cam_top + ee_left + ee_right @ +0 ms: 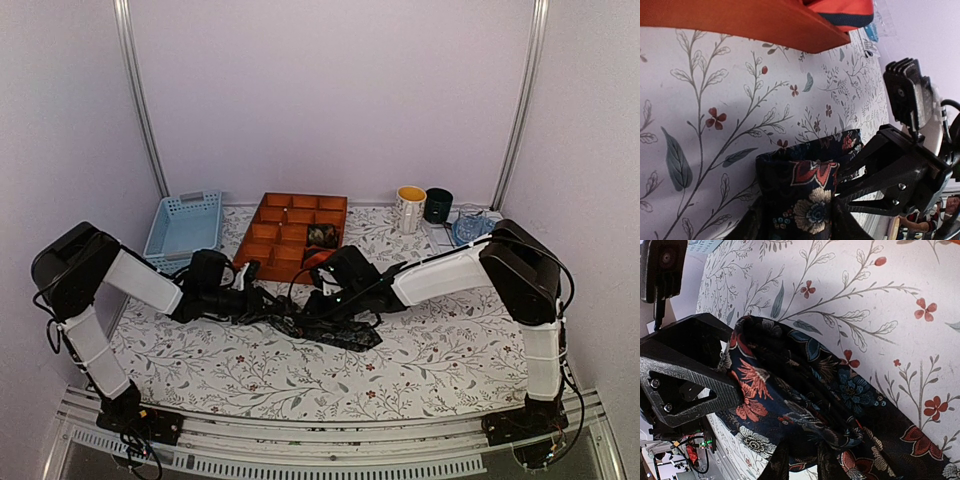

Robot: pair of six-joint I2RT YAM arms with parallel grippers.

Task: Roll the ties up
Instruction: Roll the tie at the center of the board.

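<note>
A dark tie [338, 326] with red, blue and cream flowers lies crumpled on the flowered tablecloth between my two arms. My left gripper [248, 297] holds one folded end; in the left wrist view the fold [815, 175] fills the gap between the fingers of that gripper [800, 222]. My right gripper [322, 290] faces it from the right, shut on a bunched part of the same tie [840, 390], which sits between its fingertips [802, 467]. A rolled dark tie [321, 236] rests in one compartment of the wooden tray.
The orange wooden tray [262, 215] with several compartments stands just behind both grippers; red-and-black fabric [840, 10] sits in its near right compartment. A light blue basket [183, 228] is at the back left. A yellow-rimmed mug [410, 208] and a dark mug [438, 205] stand at the back right.
</note>
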